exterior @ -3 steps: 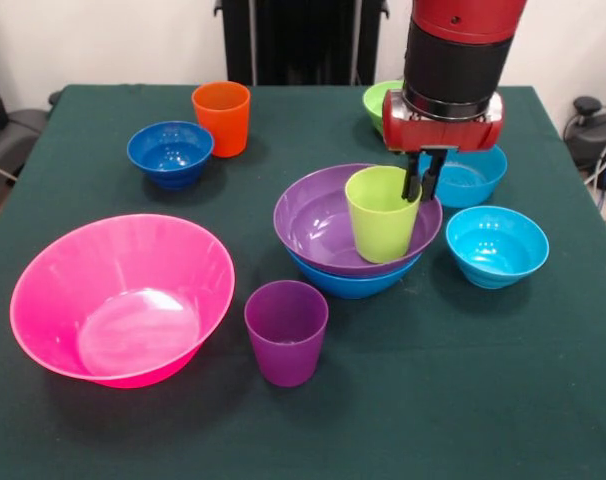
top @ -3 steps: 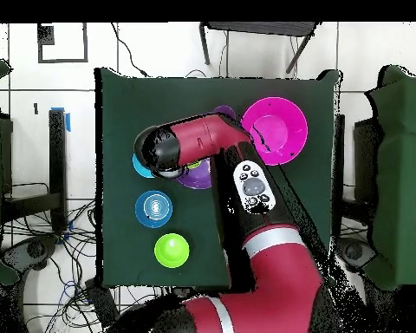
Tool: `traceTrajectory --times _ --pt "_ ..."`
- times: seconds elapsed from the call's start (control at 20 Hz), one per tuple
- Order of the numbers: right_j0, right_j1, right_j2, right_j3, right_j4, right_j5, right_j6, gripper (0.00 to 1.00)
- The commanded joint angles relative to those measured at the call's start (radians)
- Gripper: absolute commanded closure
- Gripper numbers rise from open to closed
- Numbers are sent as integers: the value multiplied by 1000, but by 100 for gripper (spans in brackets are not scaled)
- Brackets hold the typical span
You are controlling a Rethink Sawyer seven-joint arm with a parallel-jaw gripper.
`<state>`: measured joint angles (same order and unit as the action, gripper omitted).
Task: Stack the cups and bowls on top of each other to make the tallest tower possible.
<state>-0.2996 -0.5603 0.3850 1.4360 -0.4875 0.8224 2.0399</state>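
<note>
The tool (exterior @ -3 steps: 420, 186) was closed on the right rim of the lime green cup (exterior @ -3 steps: 382, 213), which was held upright inside the purple bowl (exterior @ -3 steps: 323, 222). That bowl was nested in a blue bowl (exterior @ -3 steps: 348, 281). The purple cup (exterior @ -3 steps: 286, 331) stood just in front of it on the worktop (exterior @ -3 steps: 463, 400).

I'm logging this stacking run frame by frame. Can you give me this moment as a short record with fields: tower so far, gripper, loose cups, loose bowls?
tower so far: purple bowl nested in blue bowl, lime green cup upright inside
gripper: gripper at the lime green cup's rim, fingers astride the cup wall
loose cups: orange cup and purple cup, both upright on the table
loose bowls: pink bowl, dark blue bowl, two turquoise bowls, lime green bowl partly hidden behind the arm
</note>
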Motion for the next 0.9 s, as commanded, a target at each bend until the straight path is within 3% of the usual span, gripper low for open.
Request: traceTrajectory --times 0.05,0.9 --pt "26 14 -25 -27 -12 15 18 100" --pt "44 -12 -46 -14 3 55 21 100"
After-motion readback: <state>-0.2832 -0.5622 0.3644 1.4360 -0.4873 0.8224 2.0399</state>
